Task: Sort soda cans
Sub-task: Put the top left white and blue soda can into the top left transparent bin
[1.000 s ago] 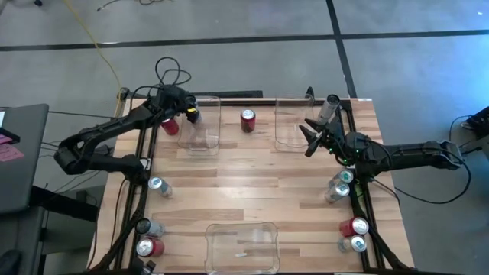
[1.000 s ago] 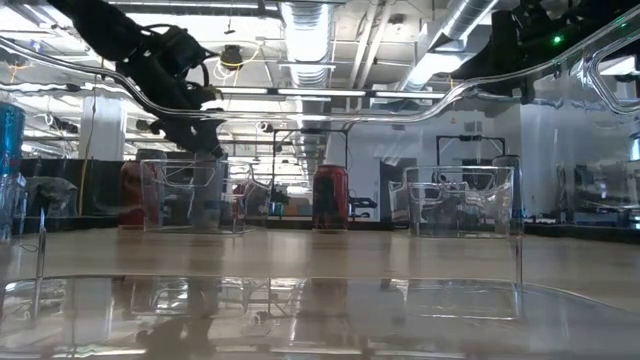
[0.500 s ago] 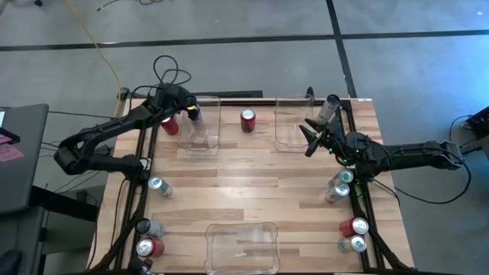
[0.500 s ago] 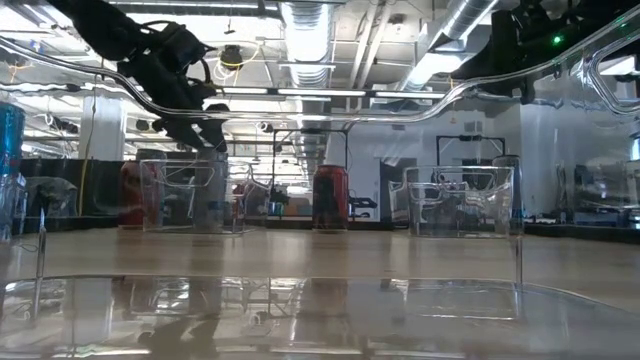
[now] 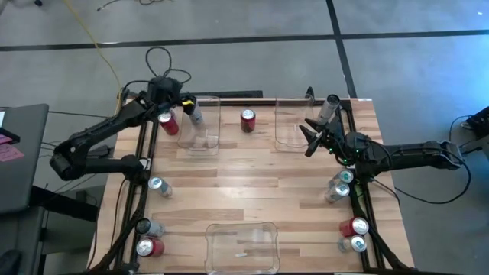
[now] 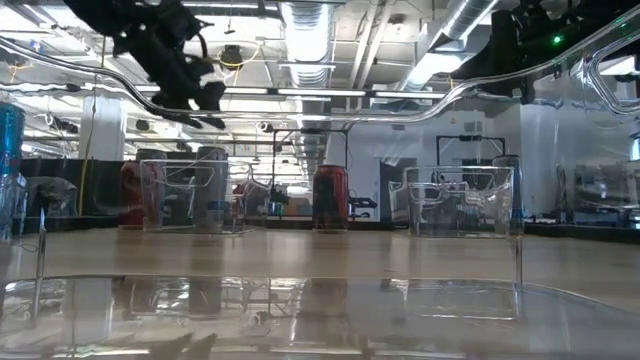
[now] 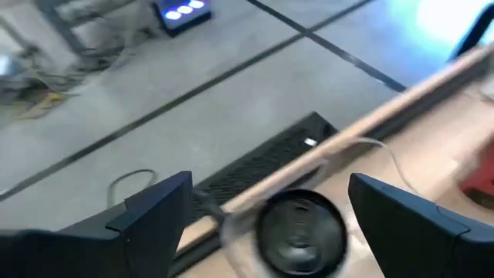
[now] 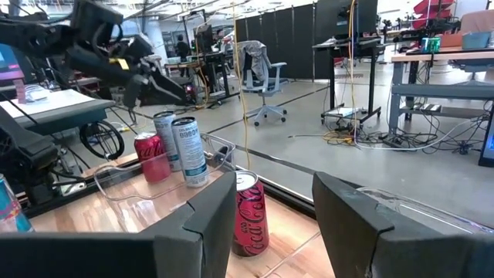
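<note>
My left gripper hangs open above the far-left clear bin. Below it a grey soda can stands upright on the bin's floor; the right wrist view shows two grey cans side by side there. A red can stands just outside that bin on its left. Another red can stands on the table between the two far bins. My right gripper waits open and level over the far-right bin.
A third clear bin sits at the near edge. Loose cans stand along the left edge and the right edge; one stands at the far right. The table's middle is bare wood.
My left gripper has let go of the grey can, which stays standing in the far-left bin. It has then risen clear of the bin and drawn back a little toward the table's far-left corner.
</note>
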Motion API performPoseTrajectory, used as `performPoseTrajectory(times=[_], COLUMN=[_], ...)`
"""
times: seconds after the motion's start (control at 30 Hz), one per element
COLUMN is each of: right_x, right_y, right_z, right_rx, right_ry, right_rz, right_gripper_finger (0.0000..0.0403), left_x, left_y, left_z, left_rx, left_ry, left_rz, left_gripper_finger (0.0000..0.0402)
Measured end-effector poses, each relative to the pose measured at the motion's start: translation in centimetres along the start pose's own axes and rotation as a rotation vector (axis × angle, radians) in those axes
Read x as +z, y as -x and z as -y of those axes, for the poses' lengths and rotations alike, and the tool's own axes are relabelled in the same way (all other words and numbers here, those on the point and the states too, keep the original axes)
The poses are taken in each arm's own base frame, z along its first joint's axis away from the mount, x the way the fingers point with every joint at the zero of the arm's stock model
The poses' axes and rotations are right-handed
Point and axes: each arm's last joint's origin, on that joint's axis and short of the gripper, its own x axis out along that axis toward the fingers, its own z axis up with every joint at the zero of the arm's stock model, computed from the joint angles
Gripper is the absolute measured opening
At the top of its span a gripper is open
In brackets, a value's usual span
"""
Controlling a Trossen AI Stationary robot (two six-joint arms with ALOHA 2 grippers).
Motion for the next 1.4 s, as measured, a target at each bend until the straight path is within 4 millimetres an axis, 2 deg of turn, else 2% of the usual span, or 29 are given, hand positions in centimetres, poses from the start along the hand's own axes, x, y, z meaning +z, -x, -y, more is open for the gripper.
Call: performPoseTrajectory(times=[0.23,0.43,0.7,0.93,1.23,1.4], right_x=[0.0,0.0,0.0,-0.1,-0.7,-0.9], right_y=[0.0,0.0,0.0,0.1,-0.2,-0.4], right_z=[0.0,0.0,0.0,-0.1,0.5,0.9], right_rx=[0.0,0.0,0.001,0.006,-0.04,-0.07], right_ry=[-0.016,-0.04,-0.077,-0.066,0.002,0.023], right_rz=[0.0,0.0,0.0,-0.01,-0.062,-0.079], right_gripper_finger=[0.0192,0.0192,0.0214,0.0239,0.0242,0.0242], left_x=[-0.8,-1.8,-1.6,-1.6,-2.6,-2.6], left_y=[1.8,2.2,2.1,2.2,2.6,2.7], left_z=[-1.5,-2.5,-2.5,-2.4,-1.5,-1.2], left_rx=[0.107,0.144,0.167,0.223,0.26,0.296], left_ry=[0.033,0.105,0.173,0.322,0.42,0.478], left_rz=[-0.085,-0.17,-0.143,-0.131,-0.207,-0.183], left_gripper_finger=[0.0345,0.0345,0.0345,0.0345,0.0343,0.0343])
